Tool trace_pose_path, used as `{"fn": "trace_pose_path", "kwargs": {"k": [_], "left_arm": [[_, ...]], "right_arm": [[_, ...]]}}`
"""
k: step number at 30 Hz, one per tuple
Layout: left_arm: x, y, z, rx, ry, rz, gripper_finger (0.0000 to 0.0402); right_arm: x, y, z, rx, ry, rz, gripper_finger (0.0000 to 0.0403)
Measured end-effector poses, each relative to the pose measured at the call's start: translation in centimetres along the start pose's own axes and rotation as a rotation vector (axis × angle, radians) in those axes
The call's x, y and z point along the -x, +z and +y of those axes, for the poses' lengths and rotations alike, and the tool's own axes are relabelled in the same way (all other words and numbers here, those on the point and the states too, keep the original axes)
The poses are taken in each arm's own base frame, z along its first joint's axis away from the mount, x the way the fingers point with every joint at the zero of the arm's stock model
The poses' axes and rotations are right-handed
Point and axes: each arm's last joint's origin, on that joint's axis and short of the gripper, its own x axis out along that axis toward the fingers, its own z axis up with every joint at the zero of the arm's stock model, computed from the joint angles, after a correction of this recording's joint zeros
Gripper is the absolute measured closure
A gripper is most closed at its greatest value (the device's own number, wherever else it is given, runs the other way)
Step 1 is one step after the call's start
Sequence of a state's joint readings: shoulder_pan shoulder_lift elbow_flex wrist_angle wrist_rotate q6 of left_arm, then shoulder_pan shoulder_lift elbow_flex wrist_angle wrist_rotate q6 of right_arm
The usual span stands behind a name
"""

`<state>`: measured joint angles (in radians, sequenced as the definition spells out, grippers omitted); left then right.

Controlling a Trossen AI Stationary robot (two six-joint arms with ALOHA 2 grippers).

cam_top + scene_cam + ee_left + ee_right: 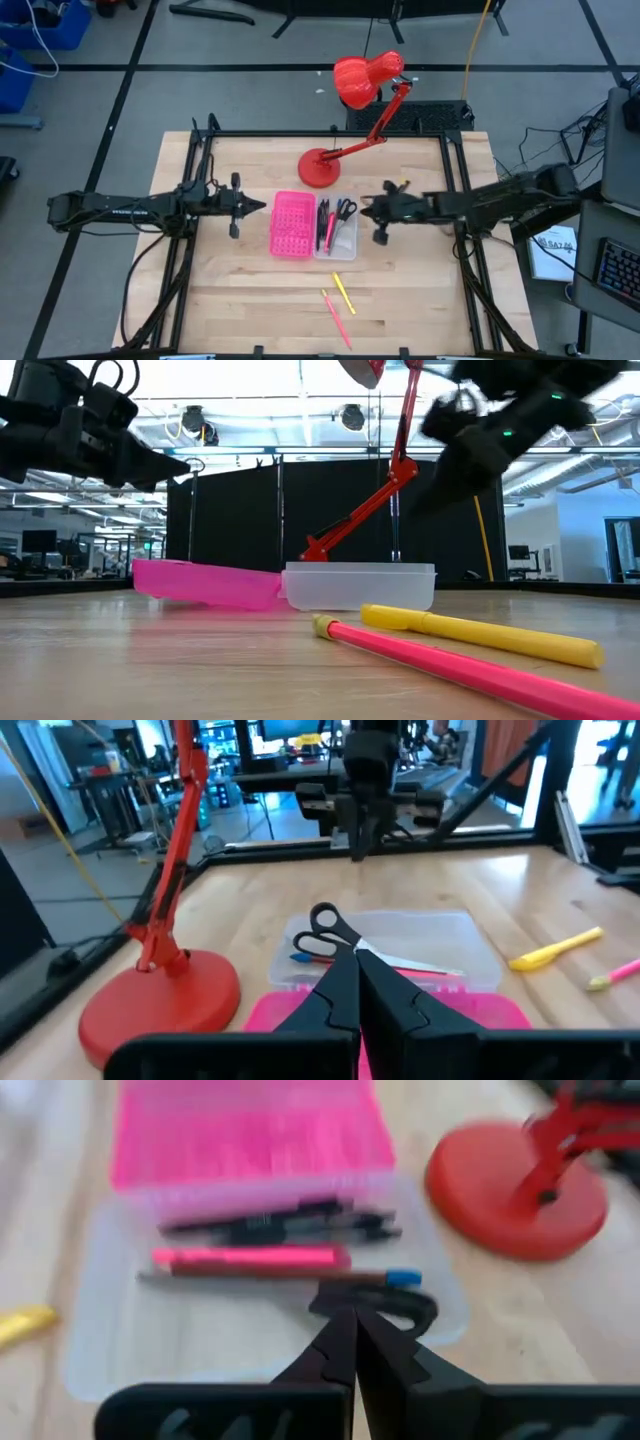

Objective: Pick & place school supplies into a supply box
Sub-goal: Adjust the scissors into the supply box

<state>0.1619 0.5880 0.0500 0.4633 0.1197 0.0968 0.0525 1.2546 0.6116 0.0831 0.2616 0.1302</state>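
The supply box lies open mid-table, its pink half (292,224) beside its clear half (336,228). In the clear half lie black-handled scissors (330,925), black pens (280,1225) and a pink-red pen (250,1258). A yellow pen (344,292) and a pink pen (337,318) rest flat on the table nearer the front edge. My left gripper (262,206) is shut, level, just left of the pink half and above it. My right gripper (365,210) is shut, slanting down, above the clear half's right side and well clear of it (425,495).
A red desk lamp stands with its round base (320,168) just behind the box, its arm (375,130) slanting to the head beyond the far edge. A black frame (200,200) runs along the table's sides. Bare wood (250,300) lies at the front left.
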Motion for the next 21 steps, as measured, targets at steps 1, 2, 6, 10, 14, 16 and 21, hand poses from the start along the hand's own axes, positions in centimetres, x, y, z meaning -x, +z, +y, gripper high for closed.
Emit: {"fn": "trace_pose_path", "kwargs": {"k": [1, 2, 6, 10, 14, 16, 21], "left_arm": [[0.0, -0.1, 0.0, 0.016, 0.000, 0.001, 0.0396], [0.0, -0.1, 0.0, 0.039, -0.002, 0.003, 0.0392], [0.0, -0.1, -0.1, 0.124, -0.011, 0.008, 0.0367], [0.0, -0.4, -0.1, 0.179, -0.011, 0.033, 0.0351], [0.0, -0.4, -0.1, 0.185, -0.011, 0.031, 0.0347], [0.0, -0.4, -0.1, 0.185, -0.011, 0.031, 0.0346], [0.0, -0.3, -0.1, 0.147, -0.011, 0.027, 0.0346]], "right_arm": [[-0.6, 0.6, 0.2, 0.013, -0.006, 0.051, 0.0403], [-1.0, 1.2, 0.4, 0.021, -0.012, 0.092, 0.0403], [-2.4, 3.2, 1.1, 0.040, -0.027, 0.202, 0.0403], [-3.5, 4.2, 1.5, 0.045, -0.038, 0.254, 0.0403], [-4.7, 4.6, 0.9, 0.039, -0.061, 0.309, 0.0403], [-5.3, 4.7, 0.5, 0.031, -0.068, 0.343, 0.0403], [-6.8, 4.8, -0.5, 0.009, -0.069, 0.435, 0.0403]]}}
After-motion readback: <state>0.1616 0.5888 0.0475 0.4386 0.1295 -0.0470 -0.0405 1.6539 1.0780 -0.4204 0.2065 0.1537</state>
